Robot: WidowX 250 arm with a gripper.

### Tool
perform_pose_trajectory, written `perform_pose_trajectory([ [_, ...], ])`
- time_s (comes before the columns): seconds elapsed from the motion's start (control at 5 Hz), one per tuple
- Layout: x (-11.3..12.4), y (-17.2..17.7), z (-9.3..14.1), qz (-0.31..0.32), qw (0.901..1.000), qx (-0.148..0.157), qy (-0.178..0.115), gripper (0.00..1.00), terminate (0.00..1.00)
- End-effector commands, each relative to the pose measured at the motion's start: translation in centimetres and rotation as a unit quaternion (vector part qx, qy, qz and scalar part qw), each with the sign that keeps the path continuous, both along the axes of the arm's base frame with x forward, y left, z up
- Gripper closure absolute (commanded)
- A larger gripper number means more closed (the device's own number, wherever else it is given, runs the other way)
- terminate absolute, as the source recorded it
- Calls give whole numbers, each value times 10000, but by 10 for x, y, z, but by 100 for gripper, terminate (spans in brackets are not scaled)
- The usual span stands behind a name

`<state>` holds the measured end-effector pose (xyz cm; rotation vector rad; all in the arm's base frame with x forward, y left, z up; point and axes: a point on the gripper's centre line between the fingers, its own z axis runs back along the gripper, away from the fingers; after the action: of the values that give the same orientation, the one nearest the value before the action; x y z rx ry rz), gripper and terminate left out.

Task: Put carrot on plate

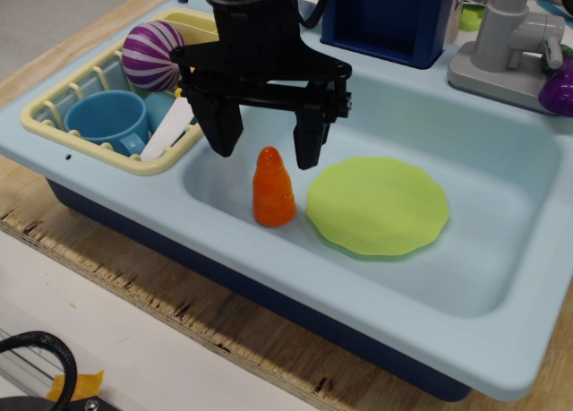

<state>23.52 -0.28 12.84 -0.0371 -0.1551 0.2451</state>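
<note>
The orange carrot [273,188] stands upright on the floor of the light blue sink [501,277], near its front left wall. The lime-green plate [377,205] lies flat just to the right of it, close to touching. My black gripper [266,149] is open, its two fingers spread on either side of the carrot's tip, just above and behind it. Nothing is held.
A cream dish rack [85,151] on the left holds a blue cup [108,118], a purple striped ball [153,54] and a white-bladed toy knife [168,127]. A grey faucet [510,44] and a purple object [560,89] stand at the back right. A dark blue box [389,17] is behind the sink.
</note>
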Motion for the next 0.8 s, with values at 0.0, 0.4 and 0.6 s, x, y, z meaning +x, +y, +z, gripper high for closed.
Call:
perform_pose_trajectory([
  [0.0, 4, 4, -4, 13, 9999, 42, -97, 0, 0],
  [0.4, 15, 6, -16, -45, 10000, 18, -68, 0, 0],
  [0.6, 16, 7, -21, -50, 10000, -8, -37, 0, 0],
])
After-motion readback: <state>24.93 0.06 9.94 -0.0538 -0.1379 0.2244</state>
